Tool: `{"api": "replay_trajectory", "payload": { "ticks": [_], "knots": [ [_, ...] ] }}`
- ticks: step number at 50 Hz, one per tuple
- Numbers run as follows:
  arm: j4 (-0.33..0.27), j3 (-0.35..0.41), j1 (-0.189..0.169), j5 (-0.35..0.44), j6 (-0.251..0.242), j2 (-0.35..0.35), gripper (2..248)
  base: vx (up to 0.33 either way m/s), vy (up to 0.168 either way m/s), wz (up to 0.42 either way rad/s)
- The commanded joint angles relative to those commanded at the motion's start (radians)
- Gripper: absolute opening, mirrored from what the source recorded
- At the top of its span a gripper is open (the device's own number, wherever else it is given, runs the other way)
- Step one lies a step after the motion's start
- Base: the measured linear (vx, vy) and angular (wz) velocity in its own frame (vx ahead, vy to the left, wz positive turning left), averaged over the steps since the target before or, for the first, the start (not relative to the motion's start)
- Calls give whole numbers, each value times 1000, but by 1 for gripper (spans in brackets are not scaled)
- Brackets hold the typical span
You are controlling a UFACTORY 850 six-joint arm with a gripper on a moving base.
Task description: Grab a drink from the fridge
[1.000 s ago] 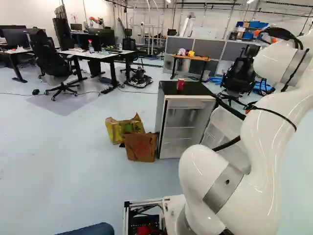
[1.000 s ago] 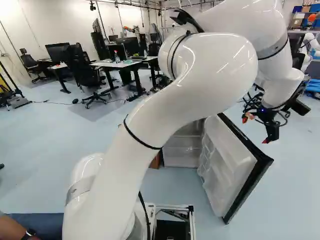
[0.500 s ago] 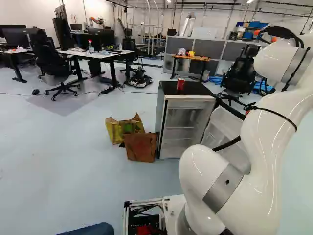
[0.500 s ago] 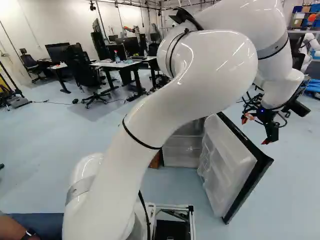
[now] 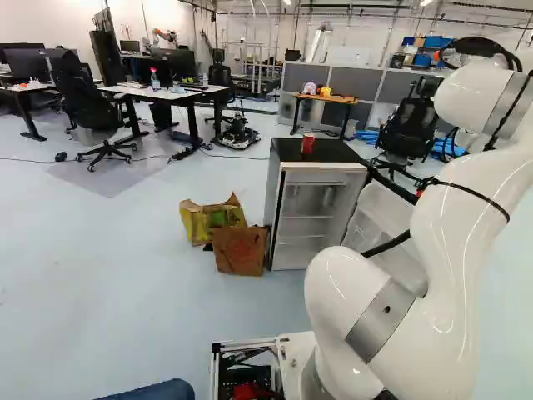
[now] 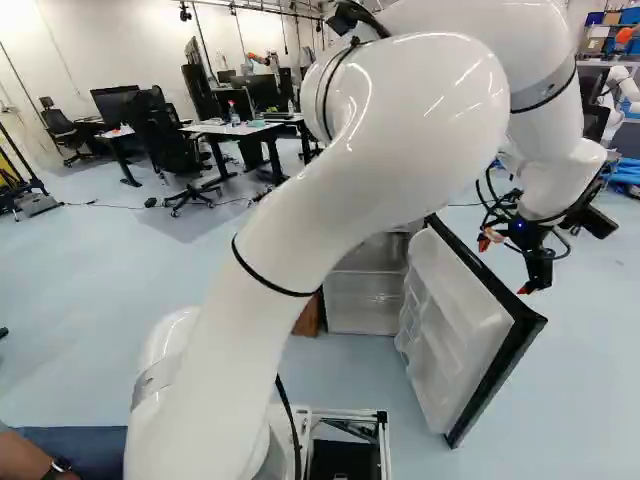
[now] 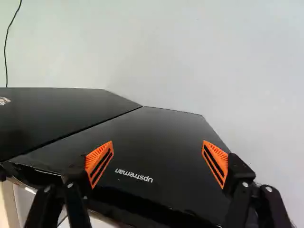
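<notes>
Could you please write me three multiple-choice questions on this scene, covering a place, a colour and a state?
1. Where is the red can?
A) On top of the fridge
B) On the floor
C) Inside a bag

2. What colour are the pads of the claw?
A) Blue
B) Green
C) Orange

3. How is the fridge door?
A) Shut
B) Open
C) Removed

1: A, the left base view shows it standing there.
2: C, the wrist view shows both orange.
3: B, the right base view shows it swung out, its inner side exposed.
</notes>
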Motion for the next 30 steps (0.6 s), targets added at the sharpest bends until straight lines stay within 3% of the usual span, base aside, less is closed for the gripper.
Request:
{"api": "replay_trajectory", "payload": {
  "ticks": [30],
  "knots": [
    [0,101,25,0,0,65,247,0,0,0]
  ]
}}
